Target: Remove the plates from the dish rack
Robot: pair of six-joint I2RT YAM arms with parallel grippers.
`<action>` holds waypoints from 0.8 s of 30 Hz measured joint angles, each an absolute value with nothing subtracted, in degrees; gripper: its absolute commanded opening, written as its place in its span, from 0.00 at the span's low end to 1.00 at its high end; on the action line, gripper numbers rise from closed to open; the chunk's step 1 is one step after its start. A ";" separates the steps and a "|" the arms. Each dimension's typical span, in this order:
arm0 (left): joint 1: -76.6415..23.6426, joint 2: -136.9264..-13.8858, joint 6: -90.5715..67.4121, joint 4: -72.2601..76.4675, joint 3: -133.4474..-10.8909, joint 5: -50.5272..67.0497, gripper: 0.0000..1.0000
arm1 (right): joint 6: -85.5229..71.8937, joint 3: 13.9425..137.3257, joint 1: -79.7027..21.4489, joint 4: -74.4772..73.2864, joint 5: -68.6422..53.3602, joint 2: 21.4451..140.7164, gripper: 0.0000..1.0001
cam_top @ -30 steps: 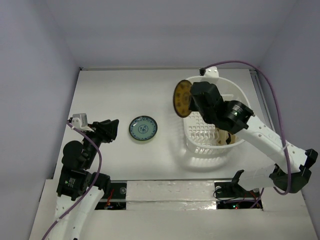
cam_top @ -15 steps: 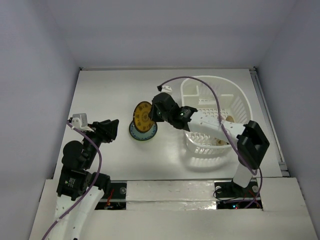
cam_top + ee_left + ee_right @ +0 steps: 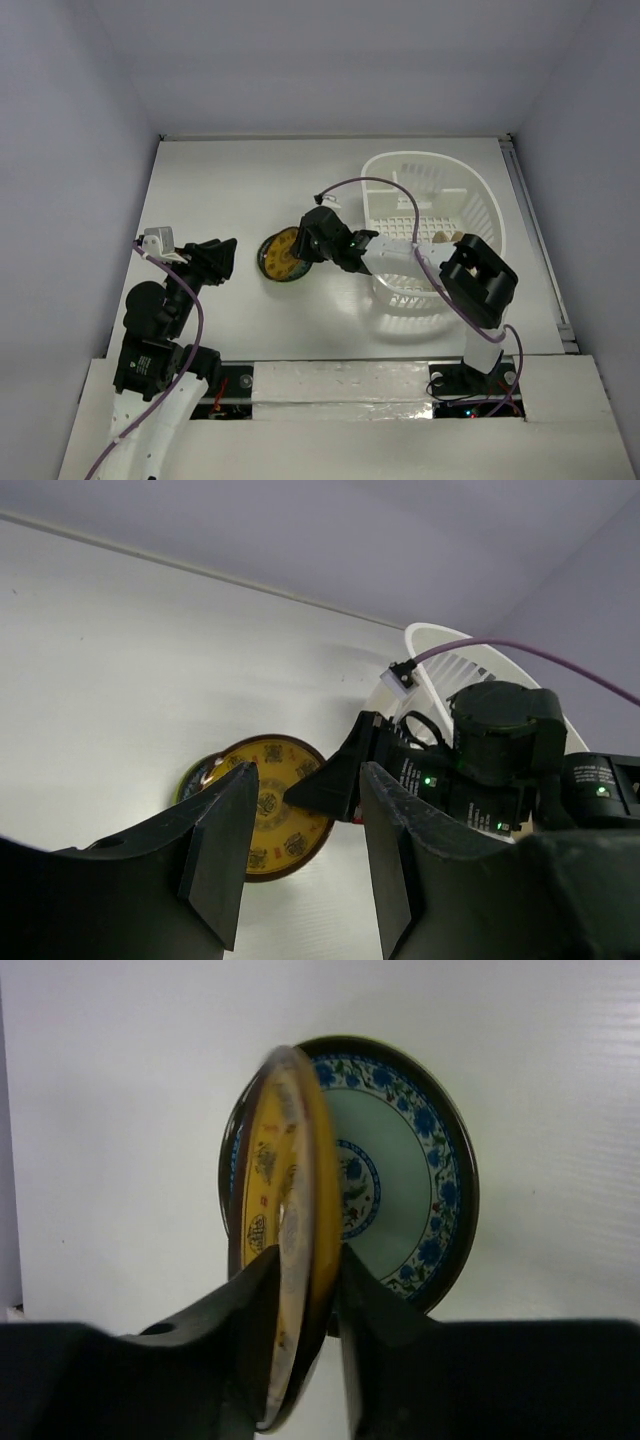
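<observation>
My right gripper (image 3: 308,243) is shut on the rim of a golden-tan plate (image 3: 281,251) and holds it tilted just over the blue-patterned plate (image 3: 405,1200), which lies flat on the table left of the white dish rack (image 3: 430,235). In the right wrist view the golden plate (image 3: 290,1250) stands edge-on between my fingers. In the left wrist view it (image 3: 270,805) covers most of the blue plate. A tan or cream plate (image 3: 448,238) shows inside the rack. My left gripper (image 3: 222,258) is open and empty, left of the plates.
The right arm stretches from the rack's near side across to the plates, its purple cable arching over the rack. The table's left wall and back wall bound the white surface.
My right gripper has carried the golden-tan plate from above the rack leftward and down onto the blue-patterned plate. The left arm has not moved.
</observation>
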State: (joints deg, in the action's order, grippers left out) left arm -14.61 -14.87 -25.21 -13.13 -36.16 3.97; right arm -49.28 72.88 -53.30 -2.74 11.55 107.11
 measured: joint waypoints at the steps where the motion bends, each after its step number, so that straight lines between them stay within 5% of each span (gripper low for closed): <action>1: -14.61 -14.87 -25.21 -13.13 -36.16 3.99 0.42 | -49.69 72.12 -53.30 -2.07 11.11 107.28 0.48; 6: -14.61 -14.87 -25.21 -13.13 -36.16 3.99 0.42 | -50.41 69.52 -53.30 -0.93 9.85 107.48 0.77; 13: -14.61 -14.85 -25.21 -13.13 -36.16 4.01 0.42 | -47.42 69.30 -53.43 -5.69 11.66 106.69 0.93; 17: -14.61 -14.87 -25.21 -13.13 -36.16 4.01 0.42 | -44.75 70.08 -53.60 -11.77 14.90 104.75 0.93; 21: -14.61 -14.87 -25.21 -13.10 -36.16 4.03 0.42 | -42.28 70.59 -54.37 -17.45 18.09 99.85 0.67; 22: -14.61 -14.85 -25.21 -13.10 -36.16 4.05 0.42 | -41.87 70.59 -54.52 -18.74 19.07 97.71 0.17; 24: -14.61 -14.85 -25.21 -13.10 -36.16 4.10 0.42 | -40.71 70.65 -54.85 -21.43 21.76 91.35 0.07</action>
State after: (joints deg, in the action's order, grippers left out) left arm -14.61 -14.85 -25.21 -13.10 -36.16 4.10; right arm -40.71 70.65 -54.85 -21.43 21.76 91.35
